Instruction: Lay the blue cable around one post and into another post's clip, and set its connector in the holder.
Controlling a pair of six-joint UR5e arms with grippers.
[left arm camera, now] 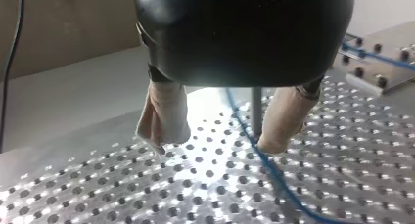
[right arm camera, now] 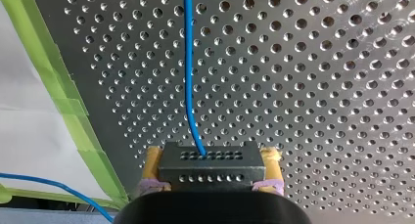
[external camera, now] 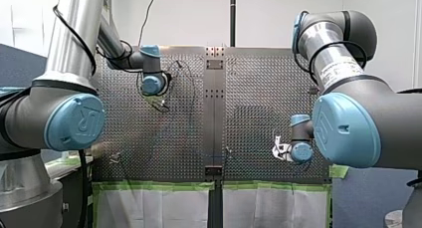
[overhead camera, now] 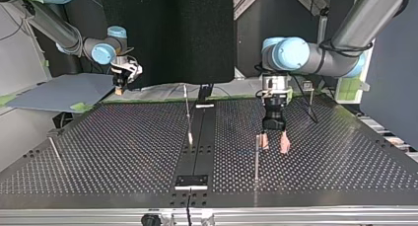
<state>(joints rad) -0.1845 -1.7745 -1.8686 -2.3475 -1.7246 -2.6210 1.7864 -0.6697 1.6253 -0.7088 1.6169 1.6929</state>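
Routing step, I'd say. Your right gripper (right arm camera: pixel 211 160) has its jaws clamped on the connector (right arm camera: pixel 210 172), blue cable (right arm camera: pixel 188 62) running ahead. Left gripper (left arm camera: pixel 218 140) jaws apart over the cable, beside a post (left arm camera: pixel 256 106) (top view, right of centre). Next you'd close left and loop the post.

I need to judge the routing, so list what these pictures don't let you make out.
Blue cable: its full course. It is too thin to trace in the front and top views and is cut off at the edges of both wrist views.
Post: its top, hidden by the body of my left gripper in the left wrist view, so any clip is unseen.
Connector: its near end, covered by my right gripper in the right wrist view.
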